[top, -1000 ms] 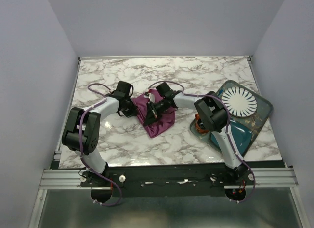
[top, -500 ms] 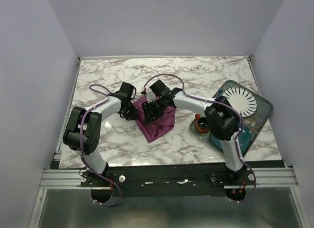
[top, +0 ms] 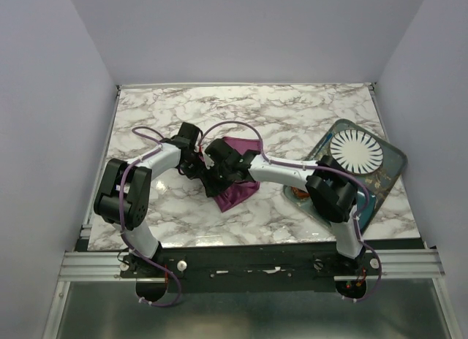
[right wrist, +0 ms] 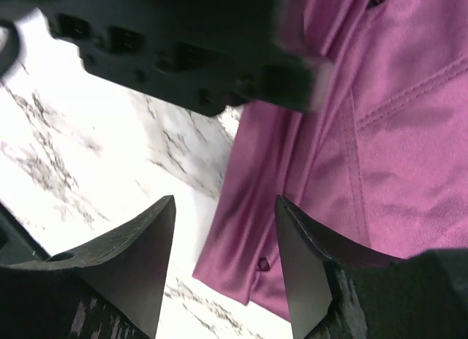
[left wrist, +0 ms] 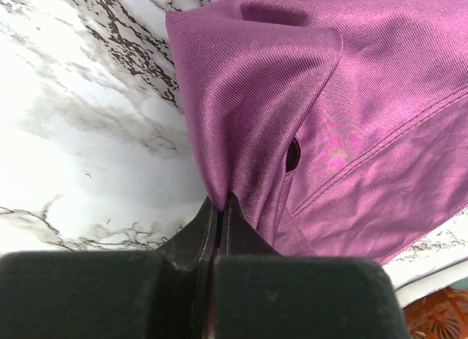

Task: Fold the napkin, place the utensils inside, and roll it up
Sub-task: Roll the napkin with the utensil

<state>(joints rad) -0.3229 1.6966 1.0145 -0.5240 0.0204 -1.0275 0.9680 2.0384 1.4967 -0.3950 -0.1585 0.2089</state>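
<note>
The plum-purple napkin (top: 237, 196) lies bunched in folds on the marble table, between the two arms. My left gripper (top: 198, 166) is at its left side, and in the left wrist view the gripper (left wrist: 220, 202) is shut on a pinched fold of the napkin (left wrist: 329, 98). My right gripper (top: 214, 180) hangs just beside the left one, over the napkin's near-left edge. In the right wrist view it (right wrist: 223, 207) stands open above the napkin's hem (right wrist: 241, 273), with nothing between its fingers. A blue utensil is in view on the tray, left of the plate.
A dark tray (top: 395, 161) at the right holds a white plate (top: 356, 150) and a teal-blue mat (top: 363, 199). A small orange-rimmed cup (top: 297, 193) sits at the tray's left edge. The left gripper's black body (right wrist: 183, 47) fills the top of the right wrist view.
My right gripper has opened, let go of the napkin and turned, still right beside the left gripper. The napkin is about as wide as before. The left gripper keeps its hold.
</note>
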